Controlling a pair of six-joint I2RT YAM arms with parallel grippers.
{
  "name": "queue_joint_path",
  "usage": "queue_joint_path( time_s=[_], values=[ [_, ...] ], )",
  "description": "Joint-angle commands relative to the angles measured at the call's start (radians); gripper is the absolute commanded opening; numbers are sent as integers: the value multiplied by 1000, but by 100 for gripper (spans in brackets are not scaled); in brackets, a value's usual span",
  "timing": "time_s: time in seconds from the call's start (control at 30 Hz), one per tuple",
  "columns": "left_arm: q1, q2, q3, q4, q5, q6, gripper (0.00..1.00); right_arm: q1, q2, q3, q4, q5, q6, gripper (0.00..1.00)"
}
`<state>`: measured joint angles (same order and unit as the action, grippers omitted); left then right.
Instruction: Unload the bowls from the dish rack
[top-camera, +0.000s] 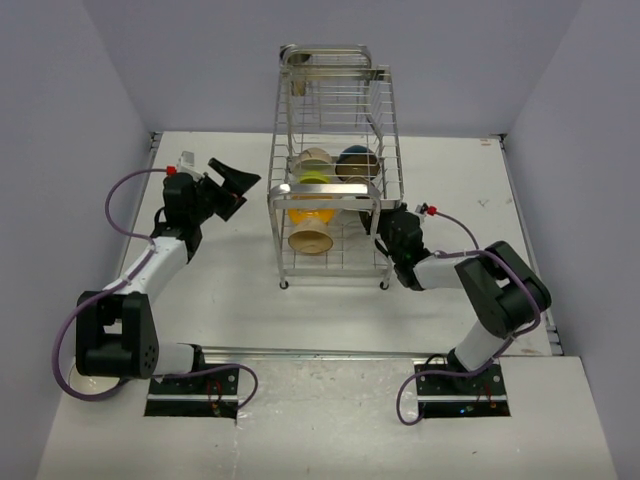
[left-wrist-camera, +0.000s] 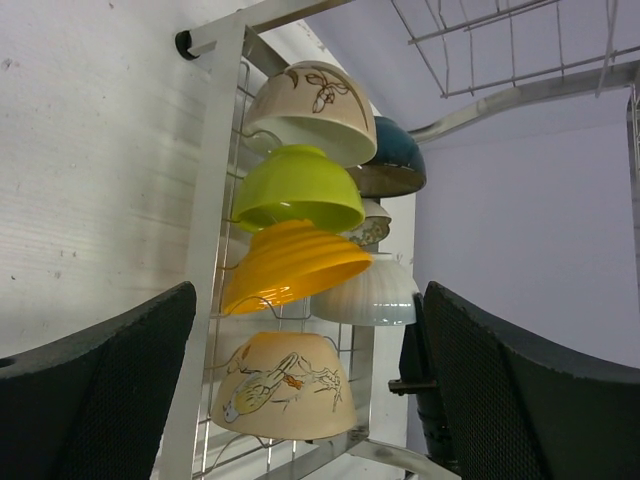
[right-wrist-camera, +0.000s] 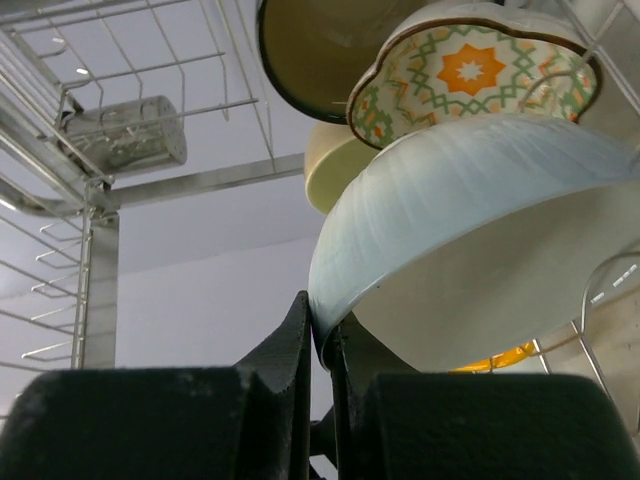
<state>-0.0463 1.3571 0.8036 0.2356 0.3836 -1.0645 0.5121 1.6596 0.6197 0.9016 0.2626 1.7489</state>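
The left gripper (top-camera: 236, 182) hangs over the bench (top-camera: 220, 280) with its jaws spread wide and nothing in them, just left of the dish rack (top-camera: 322, 189), which stands mid-bench with bowls on its lower tier; the right gripper (top-camera: 386, 226) reaches in at the rack's right side. From the left wrist, the bowls stand on edge: a cream flowered bowl (left-wrist-camera: 310, 105), a green bowl (left-wrist-camera: 298, 185), a yellow ribbed bowl (left-wrist-camera: 290, 265) and a tan bird bowl (left-wrist-camera: 285, 385) in one row, with a dark teal bowl (left-wrist-camera: 402, 160) and a pale ribbed bowl (left-wrist-camera: 368, 295) behind. From the right wrist, the right gripper is pinched tight on the rim of the pale ribbed bowl, just below a star-patterned bowl (right-wrist-camera: 470, 75)
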Motion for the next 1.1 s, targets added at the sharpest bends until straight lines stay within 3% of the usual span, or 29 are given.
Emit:
queue_joint_path(
  time_s=[0.0, 0.13, 0.5, 0.6, 0.7, 0.83, 0.93, 1.07],
  values=[
    [2, -7, -7, 88, 15, -6, 95, -50, 29, -23, 364, -9, -118, 0],
    [2, -4, 3, 58, 14, 12, 98, -60, 98, -20, 528, -59, -126, 0],
    [2, 39, 17, 65, 44, 21, 97, -84, 40, 2, 560, -128, -127, 0],
    [3, 76, 35, 76, 89, 9, 91, -93, 8, 11, 547, -160, -124, 0],
    [3, 105, 40, 93, 116, -17, 83, -104, -53, 35, 476, -189, -134, 0],
    [3, 97, 54, 35, 78, -2, 83, -125, -170, 48, 356, -218, -157, 0],
    [-1, 102, 100, -50, 38, 26, 81, -173, -298, 52, 168, -227, -202, 0],
    [-27, 115, 181, -156, -3, 69, 80, -279, -455, 107, -233, -258, -371, 0]
  ],
)
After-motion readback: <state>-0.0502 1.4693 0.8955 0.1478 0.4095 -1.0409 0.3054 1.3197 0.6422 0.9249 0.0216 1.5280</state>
